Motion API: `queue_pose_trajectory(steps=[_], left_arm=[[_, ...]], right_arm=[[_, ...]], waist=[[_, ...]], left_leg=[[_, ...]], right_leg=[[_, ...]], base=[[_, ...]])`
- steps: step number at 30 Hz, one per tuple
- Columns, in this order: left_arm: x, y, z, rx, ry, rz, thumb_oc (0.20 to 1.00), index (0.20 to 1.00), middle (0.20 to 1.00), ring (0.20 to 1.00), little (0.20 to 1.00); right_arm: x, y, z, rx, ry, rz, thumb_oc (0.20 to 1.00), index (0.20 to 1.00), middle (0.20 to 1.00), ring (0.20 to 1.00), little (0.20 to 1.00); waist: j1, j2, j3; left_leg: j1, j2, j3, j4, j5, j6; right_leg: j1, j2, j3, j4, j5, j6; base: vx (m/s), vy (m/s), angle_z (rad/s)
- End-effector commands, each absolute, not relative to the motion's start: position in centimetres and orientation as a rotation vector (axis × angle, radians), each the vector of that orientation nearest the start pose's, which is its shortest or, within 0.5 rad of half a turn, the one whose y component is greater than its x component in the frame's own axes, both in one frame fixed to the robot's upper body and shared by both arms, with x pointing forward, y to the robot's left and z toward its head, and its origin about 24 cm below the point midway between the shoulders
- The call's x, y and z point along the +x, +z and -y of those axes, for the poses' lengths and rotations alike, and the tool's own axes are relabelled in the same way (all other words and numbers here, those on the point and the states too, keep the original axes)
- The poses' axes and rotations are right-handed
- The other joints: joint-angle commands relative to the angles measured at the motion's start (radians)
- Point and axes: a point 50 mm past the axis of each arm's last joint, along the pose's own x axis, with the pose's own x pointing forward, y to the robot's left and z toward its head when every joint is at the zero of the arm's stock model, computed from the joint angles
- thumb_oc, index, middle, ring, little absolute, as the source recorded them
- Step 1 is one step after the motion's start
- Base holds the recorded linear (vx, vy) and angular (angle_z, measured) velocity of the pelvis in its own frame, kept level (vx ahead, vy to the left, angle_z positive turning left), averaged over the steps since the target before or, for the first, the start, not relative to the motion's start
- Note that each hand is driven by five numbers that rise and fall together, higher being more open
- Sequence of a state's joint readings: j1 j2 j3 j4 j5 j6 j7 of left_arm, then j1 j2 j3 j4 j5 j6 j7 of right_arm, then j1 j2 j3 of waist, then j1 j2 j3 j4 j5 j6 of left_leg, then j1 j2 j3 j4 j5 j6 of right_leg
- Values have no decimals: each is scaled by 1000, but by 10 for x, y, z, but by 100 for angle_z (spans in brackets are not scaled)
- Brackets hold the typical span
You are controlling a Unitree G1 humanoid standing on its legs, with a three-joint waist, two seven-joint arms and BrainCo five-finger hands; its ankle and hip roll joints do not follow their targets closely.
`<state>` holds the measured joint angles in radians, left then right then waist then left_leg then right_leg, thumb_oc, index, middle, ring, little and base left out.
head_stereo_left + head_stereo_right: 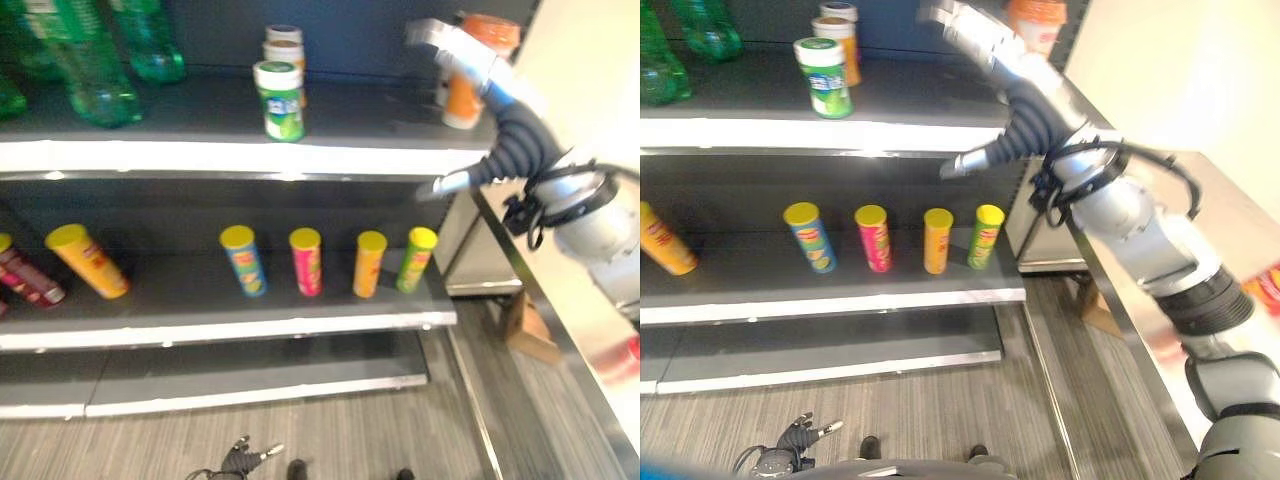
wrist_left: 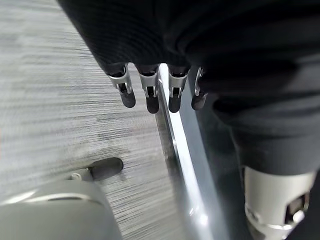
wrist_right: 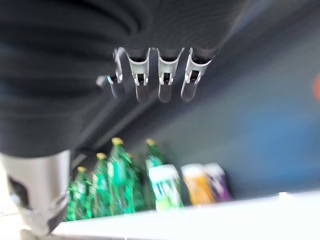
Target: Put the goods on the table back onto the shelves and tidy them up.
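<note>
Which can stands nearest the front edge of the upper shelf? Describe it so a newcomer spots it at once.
On the upper shelf, right of the green bottles, three cans stand in a line running backward. The front one is the green-and-white can, white-lidded; the orange can stands behind it.

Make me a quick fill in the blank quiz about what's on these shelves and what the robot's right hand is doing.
1. The green bottles stand on the ___ shelf.
2. Between the blue can and the orange can stands a ___ can.
3. The right hand, fingers straight, holds ___.
Missing words: top; pink; nothing.
</note>
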<state>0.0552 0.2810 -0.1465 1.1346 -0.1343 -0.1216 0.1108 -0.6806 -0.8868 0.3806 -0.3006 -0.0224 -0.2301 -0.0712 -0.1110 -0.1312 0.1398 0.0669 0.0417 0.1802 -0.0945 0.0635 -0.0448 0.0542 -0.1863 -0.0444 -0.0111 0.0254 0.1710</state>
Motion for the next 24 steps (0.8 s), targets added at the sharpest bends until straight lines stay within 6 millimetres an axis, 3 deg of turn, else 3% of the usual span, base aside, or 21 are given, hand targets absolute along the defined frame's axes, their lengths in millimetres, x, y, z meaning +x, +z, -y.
queue_pose_trajectory(steps=[1,3,5,8,12,13,16,17,20,22,24], left_arm=[[95,-145,-268,349,206,-1057,1000,1000,1000,1000,1000],[91,-146,-270,347,212,-1068,1000,1000,1000,1000,1000],[90,-146,-269,320,233,-1065,1000,1000,1000,1000,1000],[96,-144,-267,302,238,-1032,1000,1000,1000,1000,1000],[101,-142,-268,298,239,-1011,1000,1000,1000,1000,1000],[102,-141,-267,281,252,-1000,1000,1000,1000,1000,1000],[99,-140,-270,271,269,-993,1000,1000,1000,1000,1000],[95,-141,-271,261,278,-999,1000,1000,1000,1000,1000],[92,-143,-267,235,280,-1012,1000,1000,1000,1000,1000],[92,-144,-266,216,282,-1011,1000,1000,1000,1000,1000],[100,-141,-270,222,276,-996,1000,1000,1000,1000,1000]], right_arm=[[258,307,132,-918,387,1145,1000,1000,1000,1000,1000],[255,300,135,-904,399,1122,1000,1000,1000,1000,1000],[252,289,148,-879,366,1082,1000,1000,1000,1000,1000],[248,274,177,-854,262,993,1000,1000,1000,1000,1000],[242,267,200,-875,167,934,1000,1000,1000,1000,1000],[238,267,218,-906,64,911,1000,1000,1000,1000,1000],[224,271,253,-944,-129,879,1000,1000,1000,1000,1000],[216,273,275,-968,-233,841,1000,1000,1000,1000,1000],[194,273,309,-992,-396,776,1000,1000,1000,1000,1000],[186,270,331,-945,-467,721,1000,1000,1000,1000,1000],[190,254,352,-746,-455,623,1000,1000,1000,1000,1000]], waist=[[37,5,18],[20,2,20],[-2,10,24],[-24,32,30],[-26,29,15],[-38,23,9],[-38,9,-18],[-43,2,-34],[-62,11,-52],[-72,28,-55],[-61,46,-38]], left_leg=[[107,-3,22,7,-168,15],[127,-2,65,7,-178,18],[152,4,130,7,-191,23],[158,32,187,7,-188,18],[146,37,199,7,-181,11],[140,46,203,7,-179,3],[143,56,216,7,-178,-17],[140,77,213,7,-170,-35],[123,135,187,7,-143,-70],[104,180,167,7,-111,-98],[61,236,144,7,-39,-134]], right_leg=[[-118,2,97,74,67,63],[-134,7,116,70,82,72],[-154,-12,94,78,98,77],[-150,-75,-4,112,109,69],[-135,-107,-22,92,138,74],[-141,-116,-14,75,164,83],[-95,-99,-31,-17,136,86],[-74,-79,-35,-41,105,85],[-54,-21,-40,-52,49,56],[-38,20,-57,-59,14,33],[-22,76,-88,-66,-35,0]], base=[[-33,136,-132],[10,76,-135],[10,22,-120],[-22,-75,-80],[6,-117,-32],[42,-175,-1],[95,-228,-19],[102,-317,-44],[79,-369,-1],[10,-335,20],[-59,-357,27]])
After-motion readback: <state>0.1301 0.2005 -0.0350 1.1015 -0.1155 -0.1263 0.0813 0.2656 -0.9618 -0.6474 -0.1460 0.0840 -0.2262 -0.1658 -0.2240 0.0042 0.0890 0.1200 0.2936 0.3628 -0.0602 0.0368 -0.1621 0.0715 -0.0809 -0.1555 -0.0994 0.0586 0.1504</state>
